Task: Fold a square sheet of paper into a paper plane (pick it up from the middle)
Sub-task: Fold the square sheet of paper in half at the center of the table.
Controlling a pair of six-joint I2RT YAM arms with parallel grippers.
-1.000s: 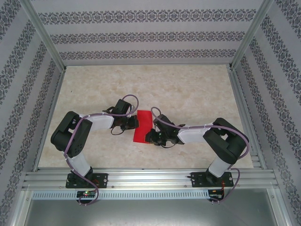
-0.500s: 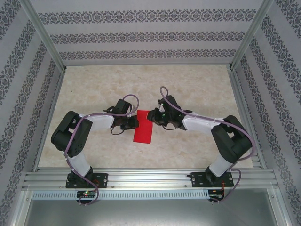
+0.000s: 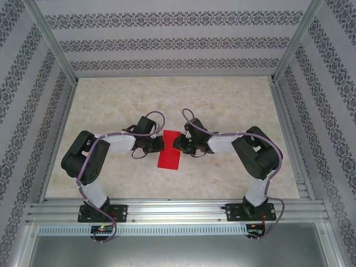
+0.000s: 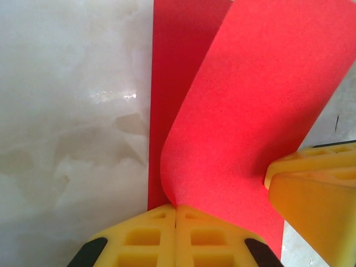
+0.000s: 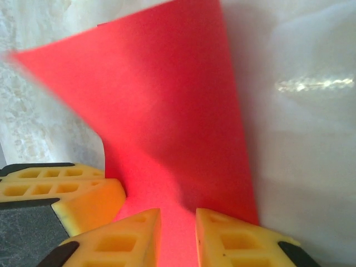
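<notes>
Sheet (image 3: 170, 157) was found mid-table (image 3: 233, 105) as a narrow red strip, run near to far, flanked by both grippers. In the left wrist view one layer was seen flat on the table, and a second layer (image 4: 261, 111) was seen raised and curled over it. Left gripper (image 3: 159, 144) was placed at the strip's left edge. Its fingers (image 4: 144, 239) were pressed together with no gap, and the curl's low corner was met right at their seam, so the sheet was read as pinched there. Right gripper (image 3: 177, 144) was placed at the right edge, opposite the left one and close to it. Its fingers (image 5: 239, 239) were parted by a narrow gap, red paper was seen through it, and nothing was clamped. A right finger (image 4: 314, 194) was seen just beside the raised flap, and a left finger (image 5: 61, 192) likewise. The flap's edge was blurred in the right wrist view.
</notes>
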